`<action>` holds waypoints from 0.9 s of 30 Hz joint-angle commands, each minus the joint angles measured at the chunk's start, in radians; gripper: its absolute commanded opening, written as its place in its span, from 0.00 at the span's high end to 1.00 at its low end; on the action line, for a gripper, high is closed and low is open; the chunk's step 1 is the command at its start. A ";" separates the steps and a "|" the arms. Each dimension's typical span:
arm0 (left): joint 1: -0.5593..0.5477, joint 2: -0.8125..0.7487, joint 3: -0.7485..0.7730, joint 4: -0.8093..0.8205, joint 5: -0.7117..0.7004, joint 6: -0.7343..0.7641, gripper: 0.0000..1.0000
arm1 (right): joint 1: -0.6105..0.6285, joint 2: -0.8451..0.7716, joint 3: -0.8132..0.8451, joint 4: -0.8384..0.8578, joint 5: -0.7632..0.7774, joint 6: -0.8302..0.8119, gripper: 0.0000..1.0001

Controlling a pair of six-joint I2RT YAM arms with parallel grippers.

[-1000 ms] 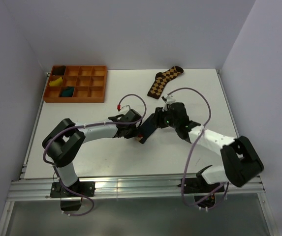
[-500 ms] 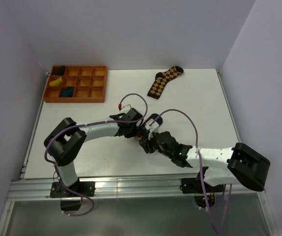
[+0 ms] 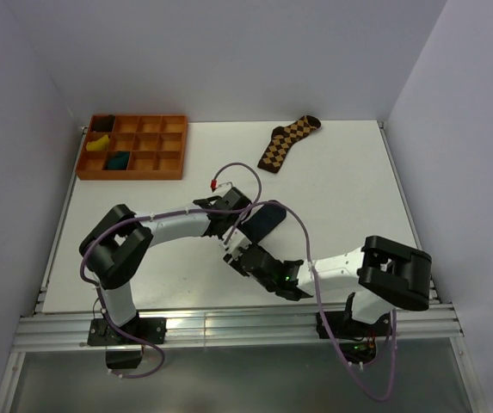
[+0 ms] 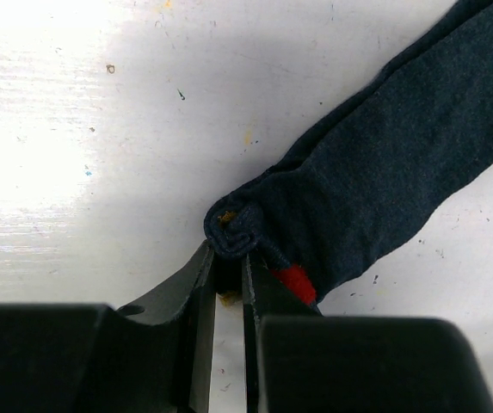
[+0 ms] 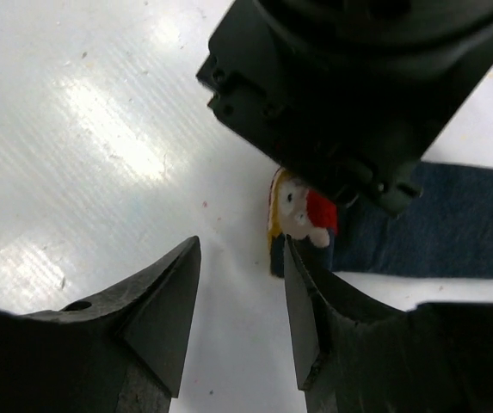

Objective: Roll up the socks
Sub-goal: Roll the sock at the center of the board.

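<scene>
Lying flat near the middle of the table (image 3: 349,189), the dark teal sock (image 4: 384,163) has one end curled into a small roll, and the left gripper (image 4: 226,275) is pinched on that curl. From there the sock runs up and right in the left wrist view. Its cartoon patch (image 5: 302,211) sits by the pinched end. The right gripper (image 5: 242,249) hangs just beside the patch, jaws apart, empty. Well apart, near the far edge, lie an argyle sock (image 3: 287,143) and an orange tray (image 3: 132,175).

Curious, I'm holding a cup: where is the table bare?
Bare: the table right of the patterned sock, and the strip between orange tray and left arm. Crowded: the centre, where left gripper and right gripper meet at the dark sock.
</scene>
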 commanded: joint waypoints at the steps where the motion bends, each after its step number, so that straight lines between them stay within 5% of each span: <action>1: -0.003 0.039 0.004 -0.069 0.034 0.042 1.00 | 0.012 0.033 0.063 0.017 0.108 -0.090 0.49; 18: 0.017 0.048 0.018 -0.072 0.081 0.097 1.00 | -0.011 0.231 0.172 -0.109 0.163 -0.035 0.46; 27: 0.031 0.039 -0.002 -0.067 0.094 0.100 1.00 | -0.042 0.189 0.150 -0.115 0.188 0.019 0.47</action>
